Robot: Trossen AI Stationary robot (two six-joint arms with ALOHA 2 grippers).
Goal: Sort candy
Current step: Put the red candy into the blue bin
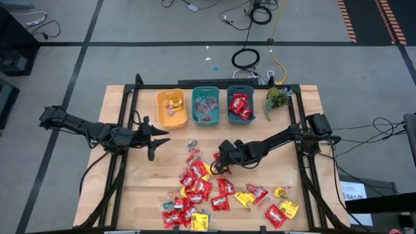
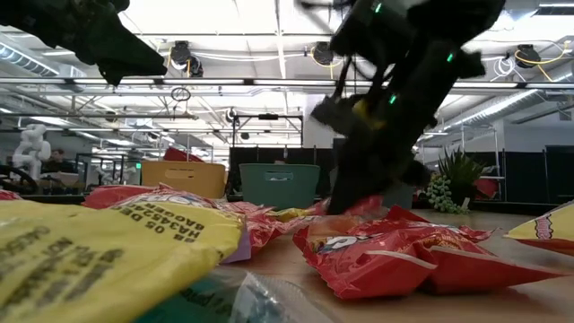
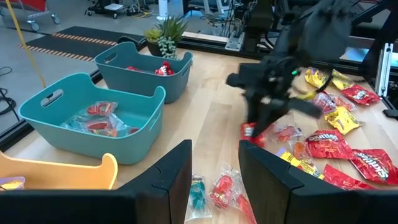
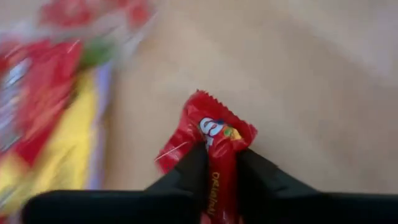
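Observation:
Red and yellow candy packets (image 1: pixel 208 195) lie heaped on the near half of the table, with small clear-wrapped pieces (image 3: pixel 214 190) toward the bins. My right gripper (image 1: pixel 220 164) hangs over the heap's far edge, shut on a red packet (image 4: pixel 214 149). My left gripper (image 1: pixel 156 138) hovers open near the yellow bin (image 1: pixel 171 108), touching nothing. The middle teal bin (image 1: pixel 205 105) holds clear-wrapped pieces, the darker right bin (image 1: pixel 240 104) holds red packets. My right gripper pinches the red packet between its two fingers, which lie on either face of the packet's near part (image 4: pixel 219 171). The packet's free crimped end (image 4: pixel 208 106) sticks out beyond the fingertips. In the left wrist view the packet (image 3: pixel 249 132) hangs below the fingers, clear of the table.
The three bins stand in a row at the table's far edge, with a small green plant (image 1: pixel 276 97) to their right. Bare wood (image 1: pixel 143 182) lies left of the heap and between heap and bins. A black frame rail (image 1: pixel 214 86) runs around the table.

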